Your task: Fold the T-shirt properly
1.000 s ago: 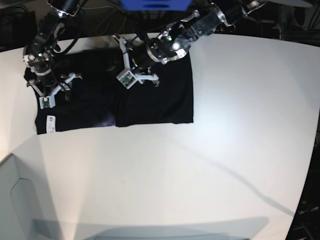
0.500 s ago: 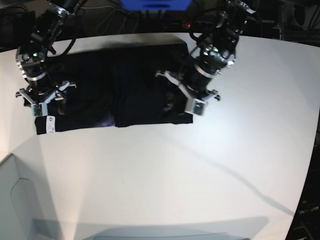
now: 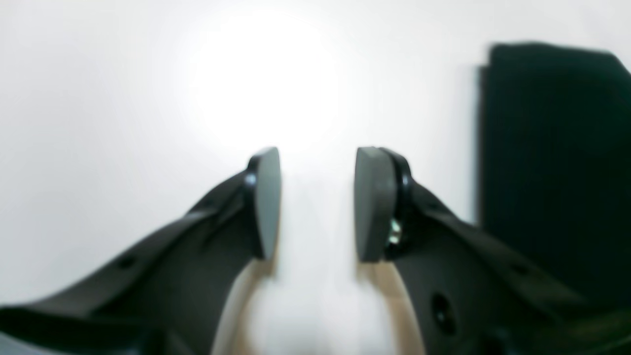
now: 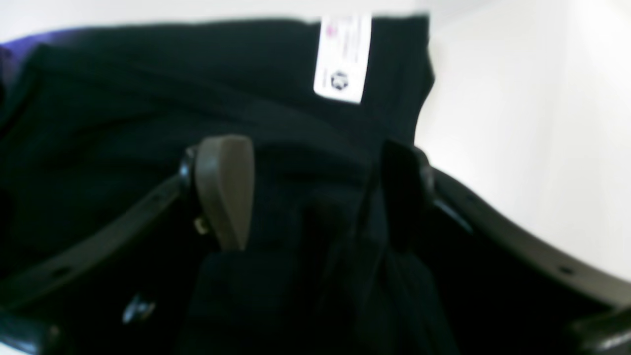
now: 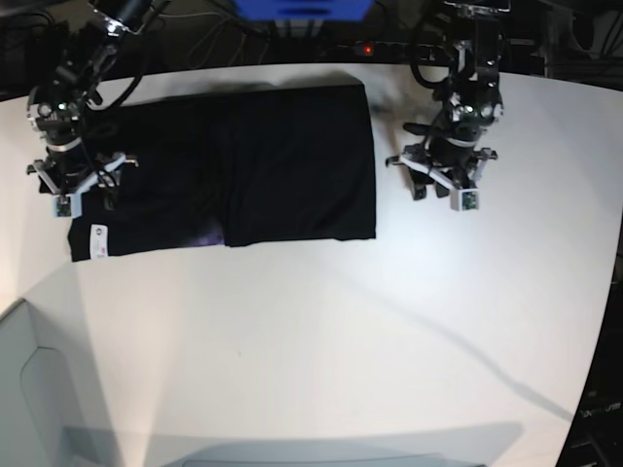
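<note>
Black cloth, the T-shirt [image 5: 234, 170], lies flat on the white worktop [image 5: 321, 350] as a wide rectangle toward the far-left part of the base view, a vertical fold line running down near its middle so the right half sits as an upper layer. A small white tag [image 5: 97, 240] shows at the near-left corner, and a trace of purple print peeks out at the near edge by the fold line. The right tool [image 4: 315, 192] hovers over the left end of the garment, well above the tag corner; its jaws stand wide apart with only cloth seen beneath them, nothing pinched as far as the right wrist view shows. The left tool [image 3: 318, 202] hangs over bare worktop just beside the shirt's right edge, jaws partly apart and empty, white surface visible between the pads. Judgement: one lengthwise fold looks done and both arms stand off the cloth, so the step in hand is the gap between folds. The next move probably calls for the right tool to lower onto the left edge, nip both layers near the tag corner, and carry them across toward the right edge; the left tool would need to pin or take the matching corner so that the layers do not slide.
</note>
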